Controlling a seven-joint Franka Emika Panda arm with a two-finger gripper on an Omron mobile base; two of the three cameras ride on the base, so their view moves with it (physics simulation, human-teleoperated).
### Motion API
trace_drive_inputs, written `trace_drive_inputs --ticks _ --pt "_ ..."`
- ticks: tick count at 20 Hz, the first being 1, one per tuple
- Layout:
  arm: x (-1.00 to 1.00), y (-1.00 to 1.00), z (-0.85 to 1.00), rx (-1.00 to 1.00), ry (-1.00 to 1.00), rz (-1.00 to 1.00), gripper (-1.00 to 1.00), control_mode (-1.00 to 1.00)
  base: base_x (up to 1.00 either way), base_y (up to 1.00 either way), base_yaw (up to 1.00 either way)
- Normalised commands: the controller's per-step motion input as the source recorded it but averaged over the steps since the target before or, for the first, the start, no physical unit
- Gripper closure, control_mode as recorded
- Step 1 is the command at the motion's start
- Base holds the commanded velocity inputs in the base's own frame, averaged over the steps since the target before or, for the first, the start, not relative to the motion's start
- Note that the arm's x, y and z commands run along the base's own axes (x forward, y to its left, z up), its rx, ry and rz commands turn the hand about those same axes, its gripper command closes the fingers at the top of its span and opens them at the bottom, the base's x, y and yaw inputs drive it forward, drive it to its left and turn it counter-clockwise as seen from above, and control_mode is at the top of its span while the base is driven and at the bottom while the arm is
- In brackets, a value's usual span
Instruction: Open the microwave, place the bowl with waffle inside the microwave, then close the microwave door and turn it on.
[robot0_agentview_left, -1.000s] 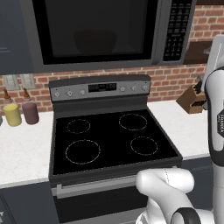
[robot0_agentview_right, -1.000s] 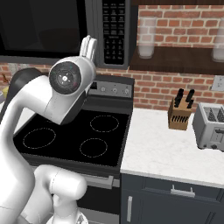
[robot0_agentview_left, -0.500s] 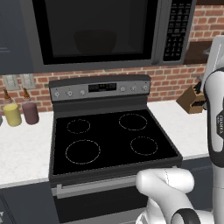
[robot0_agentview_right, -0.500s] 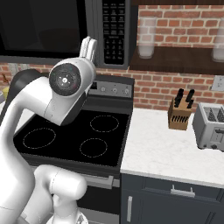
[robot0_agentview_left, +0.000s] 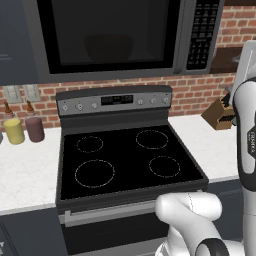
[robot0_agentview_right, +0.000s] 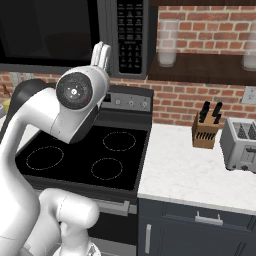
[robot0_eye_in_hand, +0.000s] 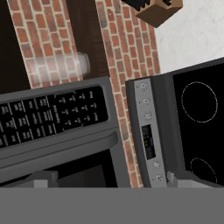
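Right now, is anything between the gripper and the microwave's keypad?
Nothing visible stands between them. In the right base view the gripper is raised just in front of the microwave, beside the keypad strip. The microwave door appears shut, with a dim bowl shape behind the glass.

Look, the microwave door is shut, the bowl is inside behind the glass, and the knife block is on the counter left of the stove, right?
Nearly. The microwave door is shut with the bowl dimly behind the glass, but the knife block sits right of the stove, as the right base view shows.
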Motion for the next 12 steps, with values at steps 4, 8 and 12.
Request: trace_drive_inputs --ticks 4,8,12 --pt "0.0 0.0 0.0 0.0 0.0 0.0 -1.0 -1.0 0.0 0.0 0.0" --pt "0.0 0.0 0.0 0.0 0.0 0.0 -1.0 -1.0 0.0 0.0 0.0" --pt "0.0 0.0 0.0 0.0 0.0 0.0 -1.0 -1.0 0.0 0.0 0.0"
